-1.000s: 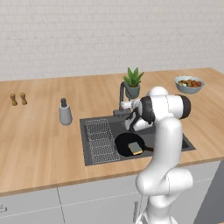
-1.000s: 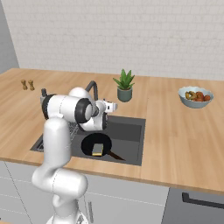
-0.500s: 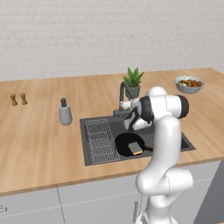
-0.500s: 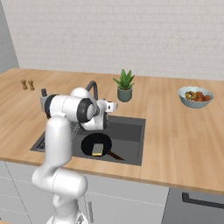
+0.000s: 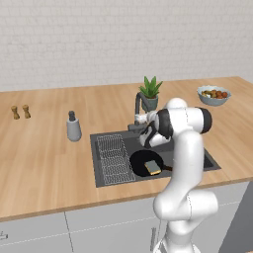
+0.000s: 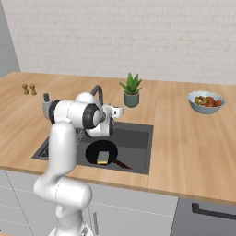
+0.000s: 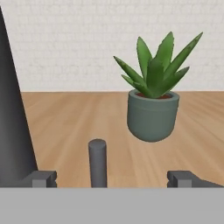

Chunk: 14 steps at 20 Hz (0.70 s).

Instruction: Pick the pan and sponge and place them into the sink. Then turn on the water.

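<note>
The pan (image 5: pixel 146 163) lies in the sink (image 5: pixel 108 175), its thin handle running right toward the near rim. The sponge (image 5: pixel 152 167) rests inside the pan, yellow side showing. A wire rack (image 5: pixel 111 159) fills the sink's left part. At the sink's far edge stands the faucet (image 5: pixel 138 106); in the hand view its lever (image 7: pixel 98 162) rises as a short dark post between my fingertips (image 7: pixel 41 178). My tool (image 5: pixel 143 118) hovers at the faucet, jaws apart and holding nothing. Beyond it on the counter (image 5: pixel 44 143) sits a potted plant (image 5: pixel 149 92). A grey dispenser (image 5: pixel 73 126) stands left of the sink, two small shakers (image 5: pixel 20 112) far left, a fruit bowl (image 5: pixel 213 95) far right.
</note>
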Tool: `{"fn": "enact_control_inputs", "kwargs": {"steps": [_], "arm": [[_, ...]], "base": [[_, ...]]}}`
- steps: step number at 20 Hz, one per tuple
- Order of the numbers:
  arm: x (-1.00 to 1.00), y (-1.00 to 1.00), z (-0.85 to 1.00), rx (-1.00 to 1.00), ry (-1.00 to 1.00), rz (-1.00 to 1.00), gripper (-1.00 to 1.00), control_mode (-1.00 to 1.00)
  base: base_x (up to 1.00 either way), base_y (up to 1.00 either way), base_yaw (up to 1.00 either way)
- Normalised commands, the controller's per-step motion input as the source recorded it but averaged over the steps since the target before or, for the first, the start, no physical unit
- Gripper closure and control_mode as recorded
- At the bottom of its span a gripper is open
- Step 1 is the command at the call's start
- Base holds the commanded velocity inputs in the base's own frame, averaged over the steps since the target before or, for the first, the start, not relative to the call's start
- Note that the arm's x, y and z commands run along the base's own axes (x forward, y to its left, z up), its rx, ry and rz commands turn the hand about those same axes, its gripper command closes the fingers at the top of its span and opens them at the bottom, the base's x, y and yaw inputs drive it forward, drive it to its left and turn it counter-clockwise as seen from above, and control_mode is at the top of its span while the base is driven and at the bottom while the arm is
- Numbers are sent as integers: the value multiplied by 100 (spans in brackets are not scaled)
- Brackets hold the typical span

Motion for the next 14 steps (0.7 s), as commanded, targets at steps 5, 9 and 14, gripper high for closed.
{"fn": "enact_control_inputs", "kwargs": {"steps": [5,9,14], "arm": [[5,0,-14,0,-5,1,-100,-100],[7,0,-13,0,-6,1,-100,-100],[2,0,-11,0,-4,1,-100,-100]], "base": [[0,0,0],[0,0,0],[0,0,0]]}}
